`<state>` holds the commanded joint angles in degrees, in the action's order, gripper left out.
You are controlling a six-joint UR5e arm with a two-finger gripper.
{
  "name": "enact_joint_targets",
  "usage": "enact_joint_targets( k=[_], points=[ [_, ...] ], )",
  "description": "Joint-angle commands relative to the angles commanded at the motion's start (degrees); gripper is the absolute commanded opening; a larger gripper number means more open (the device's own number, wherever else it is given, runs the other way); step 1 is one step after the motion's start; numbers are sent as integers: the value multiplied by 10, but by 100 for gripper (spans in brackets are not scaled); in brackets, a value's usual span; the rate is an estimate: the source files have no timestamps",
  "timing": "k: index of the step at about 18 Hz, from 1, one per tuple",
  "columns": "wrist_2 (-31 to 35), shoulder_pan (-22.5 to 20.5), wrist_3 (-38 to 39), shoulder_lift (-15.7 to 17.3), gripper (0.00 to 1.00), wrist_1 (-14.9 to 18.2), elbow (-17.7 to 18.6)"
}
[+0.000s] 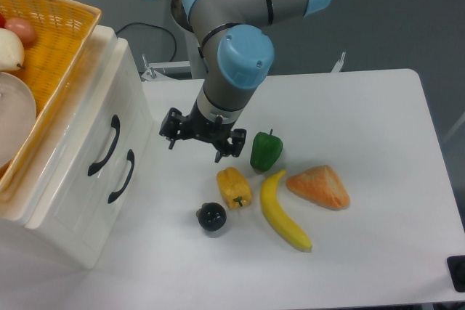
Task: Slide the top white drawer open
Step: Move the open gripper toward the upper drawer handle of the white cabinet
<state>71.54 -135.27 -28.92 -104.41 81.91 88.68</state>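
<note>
At the left edge of the table stands a white cabinet with a yellow basket on top, and in its front sit two drawer fronts, each with a curved black handle. The top white drawer is the one carrying the handle that sits higher and further left; the lower drawer has its own handle just below and to the right. Both fronts look flush with the cabinet face, so I judge the drawer not yet open at all: nothing of its inside shows. All of the task is left to do, namely reaching the upper handle, taking hold of it or hooking it, and drawing the box out toward the middle of the table.

The gripper hangs from the arm above the bare table surface, between the cabinet and the scattered food, clearly apart from either handle. Its two fingers point downward and stand spread, with a visible gap between them, and nothing is held in that gap or touched by them. A green pepper lies just to its right, a yellow pepper below it, with a banana, a black round piece and an orange wedge further out; none of these is in contact with the claw
</note>
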Motion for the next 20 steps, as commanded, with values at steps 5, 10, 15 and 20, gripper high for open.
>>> enact_joint_targets(
  k=[5, 10, 15, 20],
  points=[
    [0, 25, 0, 0, 100, -2, 0],
    [-1, 40, 0, 0, 100, -4, -4],
    [0, 38, -1, 1, 100, -2, -11],
    [0, 34, -1, 3, 100, 1, -11]
  ],
)
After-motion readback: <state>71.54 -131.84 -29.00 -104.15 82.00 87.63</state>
